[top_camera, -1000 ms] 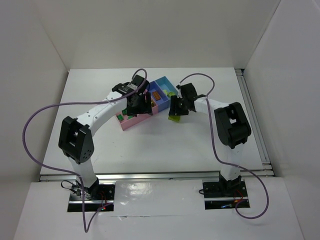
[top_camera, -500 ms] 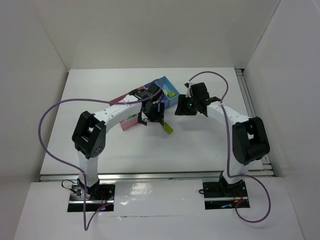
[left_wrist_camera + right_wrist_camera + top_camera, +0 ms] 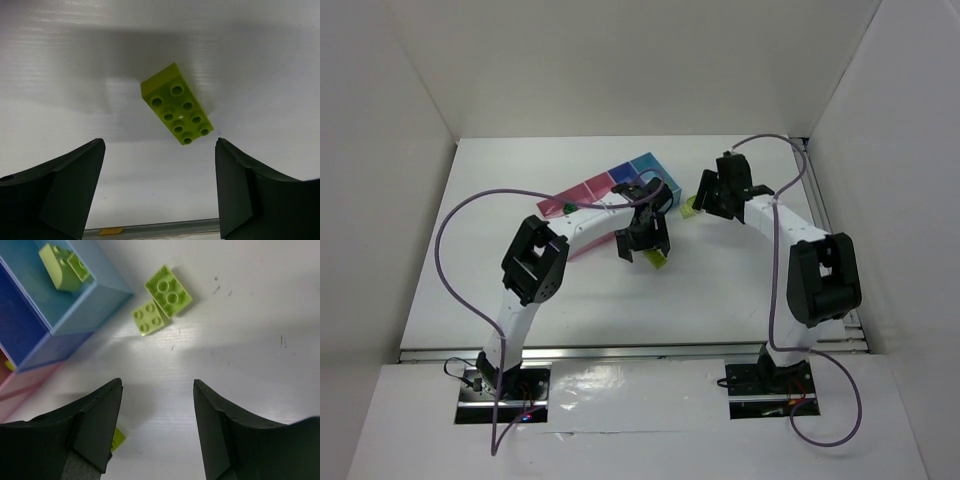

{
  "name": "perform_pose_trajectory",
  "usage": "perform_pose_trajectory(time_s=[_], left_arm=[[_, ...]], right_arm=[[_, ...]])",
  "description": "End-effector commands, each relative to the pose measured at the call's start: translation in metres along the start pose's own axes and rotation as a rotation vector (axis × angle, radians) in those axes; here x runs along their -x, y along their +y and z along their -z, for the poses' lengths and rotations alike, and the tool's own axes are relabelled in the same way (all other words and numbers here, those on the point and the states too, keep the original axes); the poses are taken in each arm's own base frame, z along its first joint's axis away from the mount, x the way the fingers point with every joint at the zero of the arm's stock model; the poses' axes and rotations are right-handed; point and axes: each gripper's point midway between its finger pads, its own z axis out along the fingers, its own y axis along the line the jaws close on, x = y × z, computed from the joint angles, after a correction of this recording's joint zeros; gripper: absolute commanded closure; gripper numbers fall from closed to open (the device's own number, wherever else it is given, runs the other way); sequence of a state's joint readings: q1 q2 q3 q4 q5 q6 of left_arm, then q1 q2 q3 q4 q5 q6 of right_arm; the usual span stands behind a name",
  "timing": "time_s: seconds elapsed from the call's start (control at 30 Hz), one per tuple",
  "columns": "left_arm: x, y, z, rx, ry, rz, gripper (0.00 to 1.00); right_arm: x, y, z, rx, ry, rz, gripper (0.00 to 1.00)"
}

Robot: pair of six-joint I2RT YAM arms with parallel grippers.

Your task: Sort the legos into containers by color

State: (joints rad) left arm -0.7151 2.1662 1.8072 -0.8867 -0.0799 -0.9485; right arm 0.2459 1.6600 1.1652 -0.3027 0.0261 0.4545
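A long yellow-green lego lies flat on the white table; in the top view it is just near my left gripper. My left gripper is open and empty above it, the brick ahead of the fingertips. My right gripper is open and empty. Two small yellow-green legos lie beside the light blue bin, which holds a yellow-green lego. The row of containers is at the table's middle back, partly hidden by my left arm.
The medium blue bin lies between a pink bin and the light blue one. Part of a yellow-green brick peeks from behind my right gripper's left finger. White walls enclose the table on three sides.
My left gripper swung from over the bins rightwards and nearer, to above the long yellow-green lego. My right gripper drew back to the far right, leaving that lego on the table.
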Motion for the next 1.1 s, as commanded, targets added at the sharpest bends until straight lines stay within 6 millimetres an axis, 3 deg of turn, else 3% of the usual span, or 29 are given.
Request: perform_pose_trajectory(time_s=[0.0, 0.03, 0.1, 0.13, 0.17, 0.23, 0.43, 0.57, 0.67, 0.7, 0.87, 1.0, 1.07], left_arm=[[0.005, -0.011, 0.003, 0.013, -0.031, 0.064, 0.1], [0.006, -0.013, 0.001, 0.013, -0.031, 0.064, 0.11], [0.004, -0.013, -0.007, 0.029, -0.007, 0.053, 0.18], [0.003, -0.014, -0.006, 0.023, 0.002, 0.053, 0.2], [0.001, -0.012, -0.012, 0.033, 0.01, 0.043, 0.24], [-0.002, -0.011, -0.017, 0.037, 0.026, 0.042, 0.28], [-0.011, 0.0, -0.024, 0.065, 0.05, 0.007, 0.43], [-0.01, 0.006, -0.015, 0.071, 0.033, -0.028, 0.53], [-0.013, 0.01, -0.013, 0.085, 0.022, -0.061, 0.54], [-0.008, 0.009, -0.003, 0.071, 0.0, -0.082, 0.58], [-0.003, 0.017, 0.022, 0.079, -0.044, -0.123, 0.65], [0.007, 0.019, 0.048, 0.064, -0.106, -0.159, 0.66], [0.014, 0.016, 0.058, 0.051, -0.137, -0.167, 0.67]], right_arm=[[0.026, 0.002, -0.014, -0.042, -0.051, -0.021, 0.34], [0.036, 0.007, -0.016, -0.033, -0.068, -0.011, 0.34], [0.031, 0.002, -0.035, -0.066, -0.025, 0.006, 0.34], [0.044, 0.007, -0.037, -0.067, -0.047, 0.014, 0.34], [0.036, 0.0, -0.049, -0.1, -0.01, 0.032, 0.34], [0.049, 0.002, -0.056, -0.112, -0.021, 0.057, 0.34], [0.043, -0.004, -0.087, -0.15, 0.037, 0.122, 0.3], [0.035, -0.005, -0.101, -0.137, 0.063, 0.141, 0.29], [0.028, -0.011, -0.108, -0.157, 0.077, 0.143, 0.29], [0.03, -0.01, -0.108, -0.154, 0.069, 0.142, 0.29], [0.025, -0.012, -0.113, -0.155, 0.073, 0.143, 0.41], [0.026, -0.019, -0.108, -0.166, 0.053, 0.117, 0.63], [0.026, -0.019, -0.105, -0.163, 0.046, 0.116, 0.7]])
